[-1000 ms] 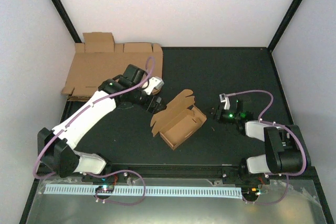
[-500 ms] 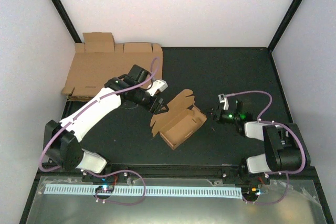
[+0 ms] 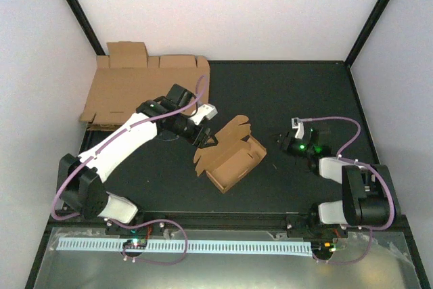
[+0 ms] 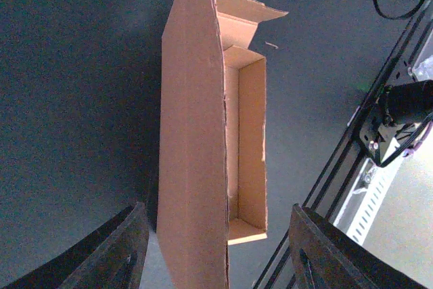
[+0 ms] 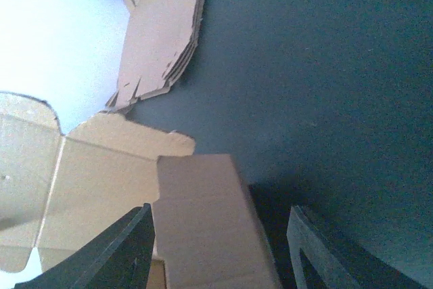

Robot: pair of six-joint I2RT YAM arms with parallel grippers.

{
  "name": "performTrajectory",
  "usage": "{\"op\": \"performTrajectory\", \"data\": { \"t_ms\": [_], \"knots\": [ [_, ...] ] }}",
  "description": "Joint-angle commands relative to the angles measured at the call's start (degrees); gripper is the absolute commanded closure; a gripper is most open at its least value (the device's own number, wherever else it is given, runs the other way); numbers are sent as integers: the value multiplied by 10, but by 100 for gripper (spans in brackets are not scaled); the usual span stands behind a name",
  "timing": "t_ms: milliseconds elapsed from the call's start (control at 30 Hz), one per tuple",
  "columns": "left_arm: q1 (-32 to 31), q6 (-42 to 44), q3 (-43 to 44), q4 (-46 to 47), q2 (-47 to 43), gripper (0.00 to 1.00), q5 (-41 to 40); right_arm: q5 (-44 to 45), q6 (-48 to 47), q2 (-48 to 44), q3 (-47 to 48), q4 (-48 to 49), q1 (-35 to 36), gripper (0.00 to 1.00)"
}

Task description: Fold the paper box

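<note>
The paper box (image 3: 230, 157) is half-folded on the black mat, an open tray with its lid flap standing up at its far-left side. My left gripper (image 3: 205, 137) is open at that flap. In the left wrist view the upright flap (image 4: 193, 140) stands between the spread fingers (image 4: 115, 252), with the tray's inside beyond it. My right gripper (image 3: 283, 140) is open and empty, just right of the box and apart from it. In the right wrist view the box's side wall (image 5: 203, 221) lies between its fingers (image 5: 128, 248).
A stack of larger flat cardboard sheets (image 3: 135, 89) lies at the back left against the wall and also shows in the right wrist view (image 5: 166, 38). The black frame rail (image 3: 223, 216) runs along the near edge. White walls enclose the mat.
My left gripper has moved right and nearer, up to the box's standing flap. My right gripper has drawn back a little to the right, away from the box.
</note>
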Motion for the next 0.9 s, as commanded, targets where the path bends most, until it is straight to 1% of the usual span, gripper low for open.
{"op": "performTrajectory", "data": {
  "t_ms": [0,133,200,333,467,567,867],
  "knots": [
    [-4,8,-3,15,-17,40,22,-11,6,30,-2,36,-14,43],
    [-5,9,-4,15,-12,42,27,-42,30,78,-12,93,-14,47],
    [-5,9,-4,15,-7,47,29,-53,38,98,-20,118,-11,47],
    [-7,12,1,10,1,62,35,-74,50,136,-20,150,13,48],
    [-7,12,6,5,1,70,29,-89,82,162,-27,204,34,48],
    [-8,11,11,1,-2,76,19,-100,91,164,-27,217,38,49],
    [-24,11,24,-12,-5,80,-19,-119,102,151,-32,222,56,49]
  ]
}}
